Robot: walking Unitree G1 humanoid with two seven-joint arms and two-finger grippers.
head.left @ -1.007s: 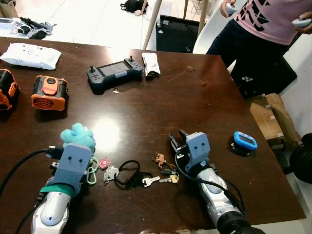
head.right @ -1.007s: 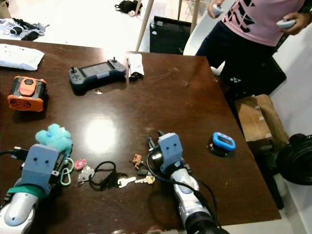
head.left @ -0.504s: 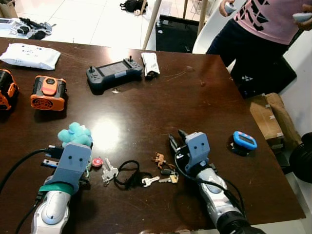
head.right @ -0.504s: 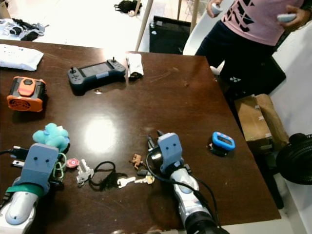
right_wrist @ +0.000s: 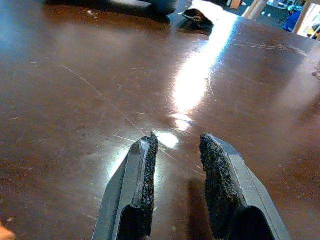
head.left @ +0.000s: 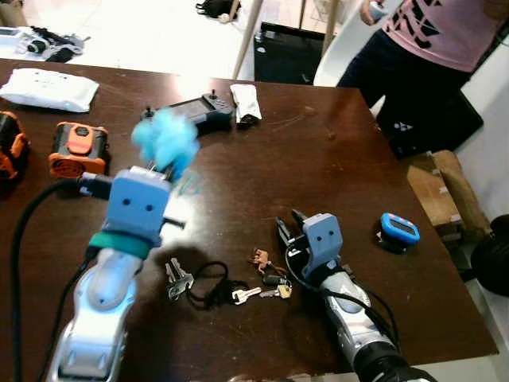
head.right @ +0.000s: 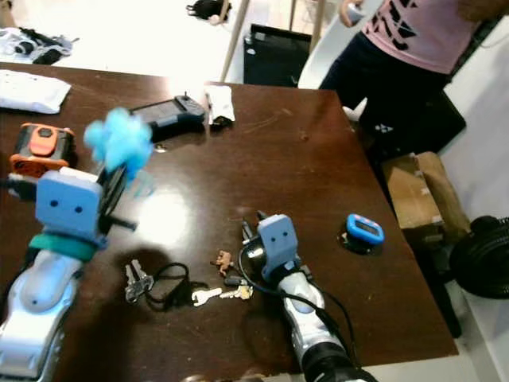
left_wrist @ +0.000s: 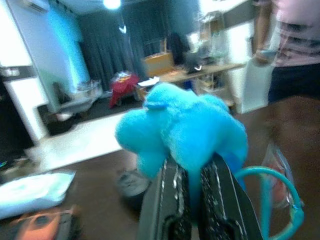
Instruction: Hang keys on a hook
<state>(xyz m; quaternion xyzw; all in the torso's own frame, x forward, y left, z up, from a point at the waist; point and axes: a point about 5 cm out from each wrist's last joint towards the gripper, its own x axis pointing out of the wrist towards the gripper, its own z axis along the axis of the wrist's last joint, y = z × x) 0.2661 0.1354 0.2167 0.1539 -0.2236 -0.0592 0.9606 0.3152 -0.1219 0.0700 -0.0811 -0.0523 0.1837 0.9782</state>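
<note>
Left gripper (left_wrist: 192, 187) is clamped on a fluffy blue plush keychain (head.left: 165, 138), raised above the dark wooden table (head.left: 334, 175); right gripper (right_wrist: 177, 165) rests slightly parted, holding nothing.

Looks like a home room w/ white tile floor (head.left: 151, 32): big dark brown wood table (head.left: 334, 183), dark handheld game console (head.right: 171, 111), bags on floor, shelves & curtains behind.
</note>
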